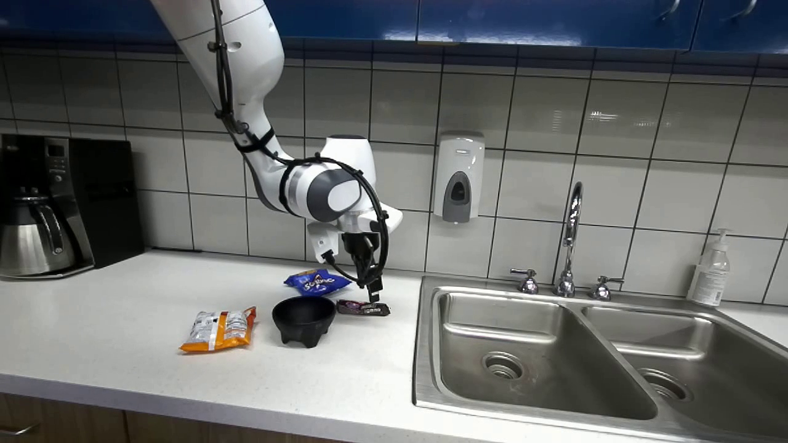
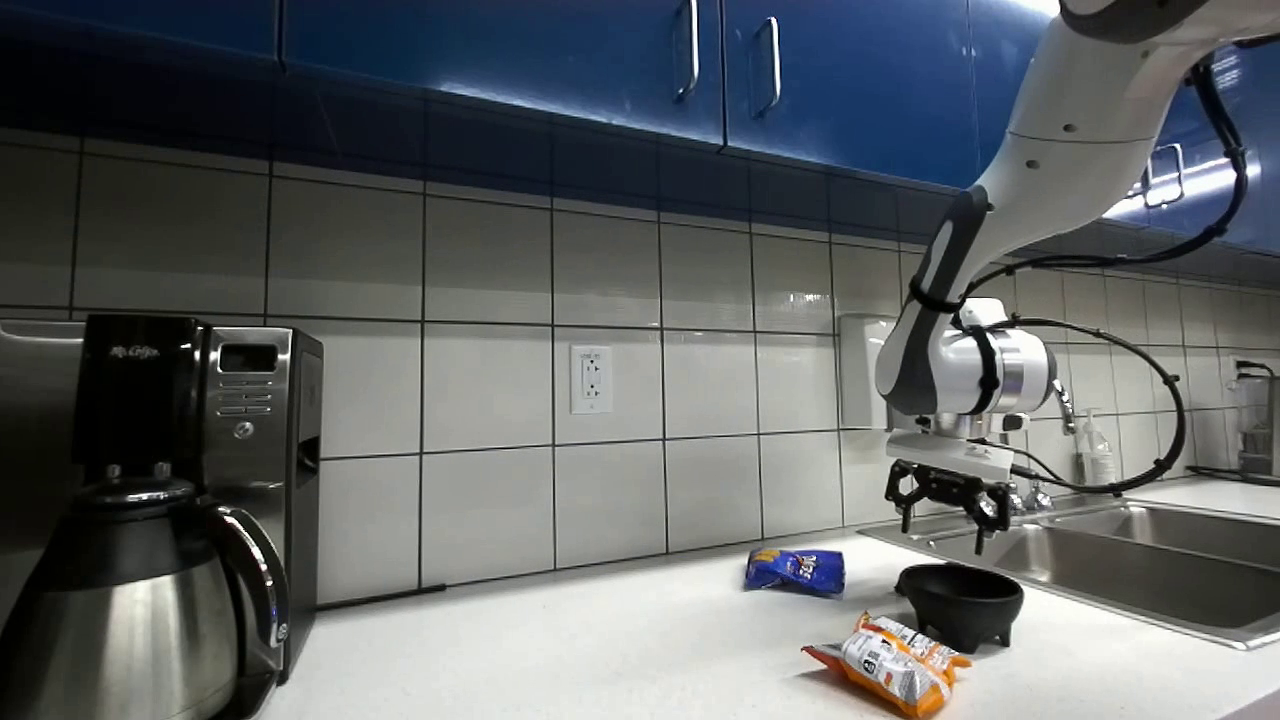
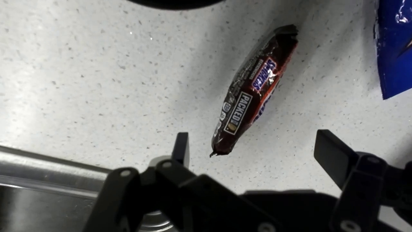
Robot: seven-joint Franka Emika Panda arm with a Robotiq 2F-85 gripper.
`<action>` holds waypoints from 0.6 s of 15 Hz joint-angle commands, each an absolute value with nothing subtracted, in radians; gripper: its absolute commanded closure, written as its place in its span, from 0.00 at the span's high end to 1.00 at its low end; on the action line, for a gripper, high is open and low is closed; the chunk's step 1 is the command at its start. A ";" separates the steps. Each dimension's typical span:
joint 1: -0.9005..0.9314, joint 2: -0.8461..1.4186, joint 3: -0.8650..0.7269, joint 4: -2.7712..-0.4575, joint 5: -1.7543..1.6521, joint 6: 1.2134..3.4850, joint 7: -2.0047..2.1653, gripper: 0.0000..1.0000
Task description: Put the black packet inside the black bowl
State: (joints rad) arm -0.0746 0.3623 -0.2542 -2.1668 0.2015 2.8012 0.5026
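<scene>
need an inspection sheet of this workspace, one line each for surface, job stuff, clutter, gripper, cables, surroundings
Surface: pale speckled counter, with a metal sink set into it.
Job's things: black bowl upright on short legs, contents too dark to judge; black packet lying beside it, not inside.
Clutter: blue packet and orange packet near the bowl.
Gripper: open, above the counter near the black packet.
Held item: nothing seen.
Cables: black cable strapped along the arm, looping out at the wrist.
Surroundings: coffee maker, wall dispenser, pump bottle, blue cabinets.

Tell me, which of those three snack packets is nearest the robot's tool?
The black Snickers packet, lying below the tool; the blue packet and orange packet lie farther off.
</scene>
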 commanded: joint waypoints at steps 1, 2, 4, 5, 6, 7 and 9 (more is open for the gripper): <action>-0.062 0.409 -0.263 -2.108 0.194 2.772 0.539 1.00; -0.061 0.419 -0.264 -2.100 0.194 2.770 0.541 1.00; -0.057 0.436 -0.266 -2.086 0.193 2.765 0.543 1.00; -0.056 0.444 -0.266 -2.080 0.194 2.763 0.543 1.00; -0.054 0.451 -0.267 -2.074 0.193 2.761 0.545 1.00; -0.052 0.458 -0.268 -2.069 0.194 2.759 0.545 1.00; -0.051 0.471 -0.268 -2.059 0.195 2.755 0.545 1.00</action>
